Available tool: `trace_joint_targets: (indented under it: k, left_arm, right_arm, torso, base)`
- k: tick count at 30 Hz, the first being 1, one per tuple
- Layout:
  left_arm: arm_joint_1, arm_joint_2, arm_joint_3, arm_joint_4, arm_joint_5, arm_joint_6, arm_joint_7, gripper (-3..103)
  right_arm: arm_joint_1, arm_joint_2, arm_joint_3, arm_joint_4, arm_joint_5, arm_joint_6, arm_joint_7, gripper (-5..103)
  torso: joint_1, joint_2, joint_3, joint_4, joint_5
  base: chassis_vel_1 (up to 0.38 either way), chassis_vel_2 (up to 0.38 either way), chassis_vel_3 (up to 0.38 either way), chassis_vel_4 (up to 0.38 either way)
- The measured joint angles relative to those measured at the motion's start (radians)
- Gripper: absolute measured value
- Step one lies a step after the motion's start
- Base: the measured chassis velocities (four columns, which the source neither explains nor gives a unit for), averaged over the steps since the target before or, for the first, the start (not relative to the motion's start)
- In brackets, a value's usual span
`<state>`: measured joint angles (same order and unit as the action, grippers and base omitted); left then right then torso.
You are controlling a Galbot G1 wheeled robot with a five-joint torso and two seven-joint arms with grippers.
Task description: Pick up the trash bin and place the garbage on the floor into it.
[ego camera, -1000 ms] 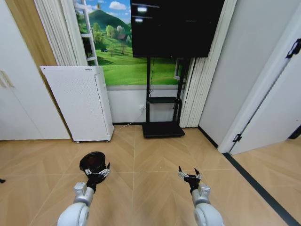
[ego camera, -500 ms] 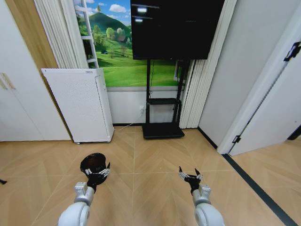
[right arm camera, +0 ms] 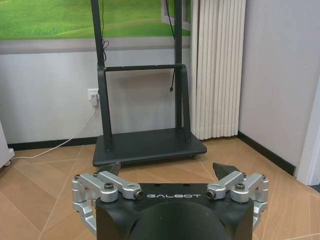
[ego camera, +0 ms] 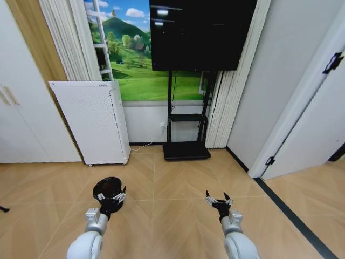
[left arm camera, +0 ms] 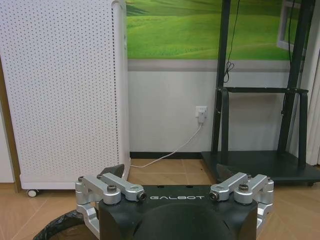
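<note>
The trash bin, small, black and round with a dark inside, stands on the wooden floor ahead on my left. My left gripper is open, hovering at the bin's near right rim with nothing between its fingers. In the left wrist view the bin's bag-lined rim peeks out beside and below the open left gripper. My right gripper is open and empty over bare floor on the right, and the right wrist view also shows this gripper with its fingers spread. The garbage is out of view.
A tall white perforated appliance on wheels stands against the wall behind the bin. A black TV stand with a large screen is straight ahead. A cord runs to a wall socket. White doors and a dark floor strip lie to the right.
The whole picture has shifted slightly, so the camera has moved a little. Both arms hold the same pose and both grippers stay open.
</note>
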<state>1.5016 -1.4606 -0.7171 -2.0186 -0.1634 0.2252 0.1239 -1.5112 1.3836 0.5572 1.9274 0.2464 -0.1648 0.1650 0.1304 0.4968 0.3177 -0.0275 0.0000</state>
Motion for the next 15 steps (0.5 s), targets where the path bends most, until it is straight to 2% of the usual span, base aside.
trace_joint_targets:
  k: [15]
  left_arm:
    - [0.007, -0.013, -0.003, -0.014, 0.005, 0.0, 0.0, 100]
  right_arm:
    - [-0.005, -0.004, 0.003, -0.002, 0.003, 0.01, -0.009, 100]
  torso:
    - [0.024, 0.063, 0.038, 0.0, 0.0]
  base:
    - [0.0, 0.0, 0.0, 0.0]
